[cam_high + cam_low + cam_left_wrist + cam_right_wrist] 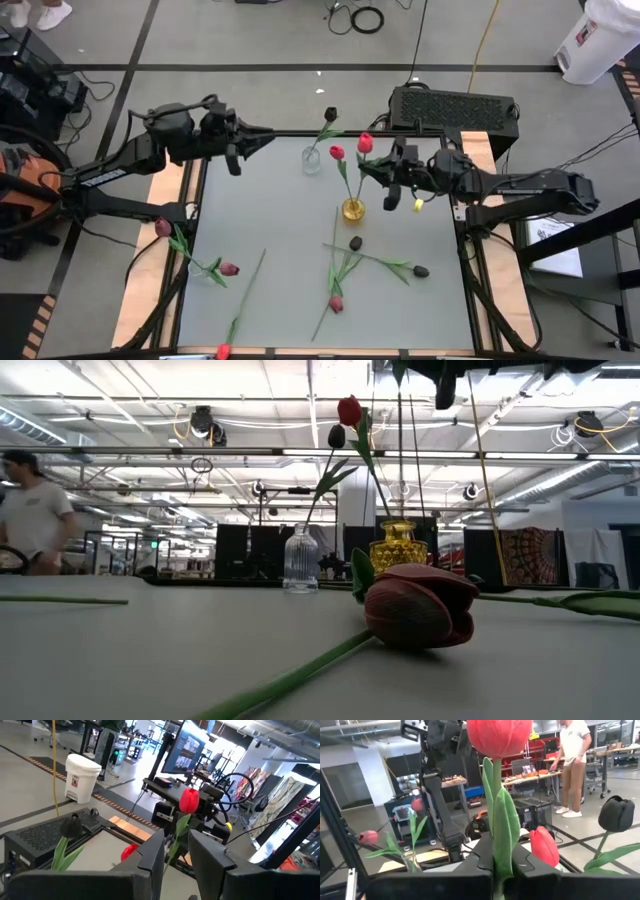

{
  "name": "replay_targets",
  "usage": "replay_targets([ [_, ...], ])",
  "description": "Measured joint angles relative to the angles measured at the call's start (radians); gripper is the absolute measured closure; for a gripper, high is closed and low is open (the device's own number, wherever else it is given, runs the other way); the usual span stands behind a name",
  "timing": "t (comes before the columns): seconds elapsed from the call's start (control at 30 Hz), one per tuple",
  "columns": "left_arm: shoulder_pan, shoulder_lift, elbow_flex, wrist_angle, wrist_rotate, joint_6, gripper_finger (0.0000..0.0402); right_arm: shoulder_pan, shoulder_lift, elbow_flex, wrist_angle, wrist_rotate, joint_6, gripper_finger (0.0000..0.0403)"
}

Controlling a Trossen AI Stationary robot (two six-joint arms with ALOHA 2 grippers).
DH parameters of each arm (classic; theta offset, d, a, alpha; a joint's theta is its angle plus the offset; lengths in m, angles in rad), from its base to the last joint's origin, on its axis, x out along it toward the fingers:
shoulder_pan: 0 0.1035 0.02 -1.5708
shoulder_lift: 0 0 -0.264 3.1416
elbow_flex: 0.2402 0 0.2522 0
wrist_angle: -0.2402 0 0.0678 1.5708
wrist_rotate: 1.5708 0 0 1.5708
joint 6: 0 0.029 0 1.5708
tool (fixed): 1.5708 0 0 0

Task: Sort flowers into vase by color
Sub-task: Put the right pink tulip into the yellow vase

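Note:
A red tulip (365,142) stands upright in my right gripper (373,172), which is shut on its stem above the table's far middle, near the yellow vase (353,210). That vase holds another red tulip (337,153). A clear vase (312,158) holds a black tulip (331,115). Several tulips lie flat on the table, among them two black heads (355,243) (421,271) and a red one (336,303). My left gripper (268,133) hovers open at the far left, pointing level toward the vases, with nothing between its fingers (150,857). My right gripper pinches the red tulip's stem and leaf (496,851) between its two fingers, below the head (499,735). The fingers come level from the table's right, across the stem. The tulip stands upright, its lower end in the yellow vase.
More red tulips stand in another clear vase near the left edge (229,269) (163,228), and one lies at the near edge (222,351). A dark maroon tulip (420,605) lies close to the low camera. A black box (455,105) sits beyond the far edge. A person (35,510) stands behind the table.

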Motion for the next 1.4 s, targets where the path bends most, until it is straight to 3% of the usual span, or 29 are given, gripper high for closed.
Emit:
replay_targets([
  [1.03, 0.0, 0.0, 0.0, -0.022, 0.001, -0.002, 0.0307, -0.008, 0.037, 0.0, -0.054, 0.028, -0.056, 0.0399],
  [1.17, 0.0, 0.0, 0.0, -0.022, 0.001, -0.002, 0.0307, -0.008, 0.037, 0.0, -0.053, 0.028, -0.056, 0.0373],
  [1.4, 0.0, 0.0, 0.0, -0.022, 0.001, -0.002, 0.0307, -0.008, 0.037, 0.0, -0.053, 0.027, -0.045, 0.0294],
])
